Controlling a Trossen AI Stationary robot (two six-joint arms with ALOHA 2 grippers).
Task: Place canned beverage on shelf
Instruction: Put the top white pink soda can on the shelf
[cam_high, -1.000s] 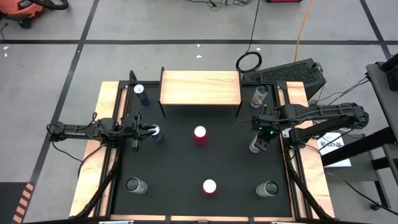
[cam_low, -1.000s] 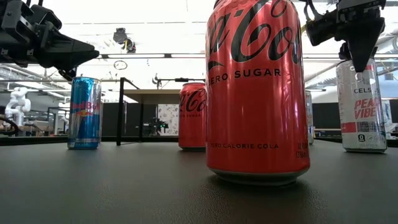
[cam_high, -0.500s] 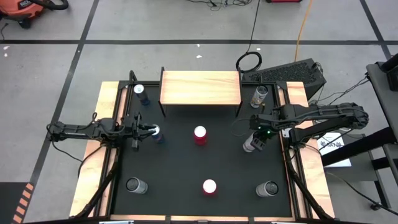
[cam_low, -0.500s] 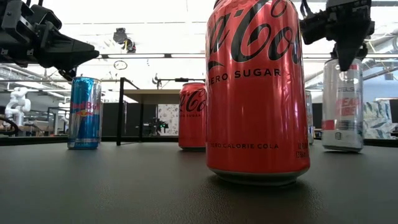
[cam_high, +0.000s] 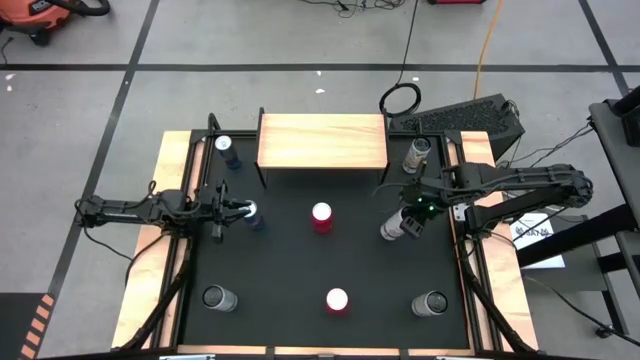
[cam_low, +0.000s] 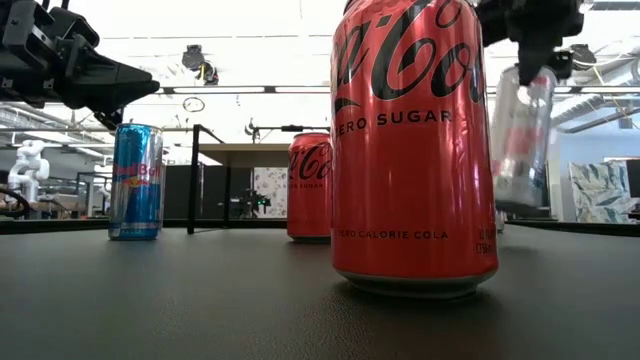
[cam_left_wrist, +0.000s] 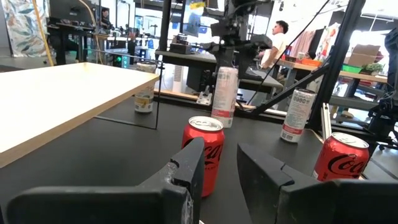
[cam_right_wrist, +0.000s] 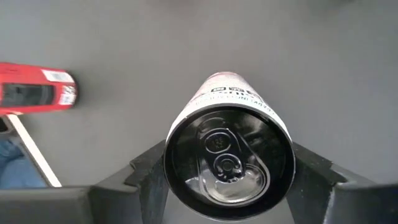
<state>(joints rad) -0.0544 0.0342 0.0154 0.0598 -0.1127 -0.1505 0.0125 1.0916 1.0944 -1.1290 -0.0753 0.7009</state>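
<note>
Right gripper (cam_high: 403, 222) clamps a tall, slim silver-white can (cam_high: 391, 228) by its upper rim, one dark finger (cam_right_wrist: 148, 168) pressed on each side of the round aluminium lid, with the pull tab facing the wrist camera. In the low view the can (cam_low: 520, 140) hangs tilted and clear of the black table (cam_low: 200, 300), directly under the gripper (cam_low: 530, 62). From above it sits over the right half of the table, just in front of the shelf's right front corner and right of the centre red can (cam_high: 321, 216).

Near the table's far edge stands the shelf (cam_high: 322, 140), a pale, smooth rectangular wooden board on thin black legs, with nothing on top.

Left gripper (cam_high: 238, 209) hovers by the left edge with its fingers (cam_left_wrist: 189, 163) slightly parted and holding nothing, above a blue can (cam_high: 253, 215).

On the matte dark surface stand other cylindrical cans: a glossy red cola can (cam_low: 413, 150) by the near edge, a second blue one (cam_high: 226, 150) at the far left, and silver ones at the near left (cam_high: 218, 298), near right (cam_high: 430, 303) and far right (cam_high: 417, 153).
</note>
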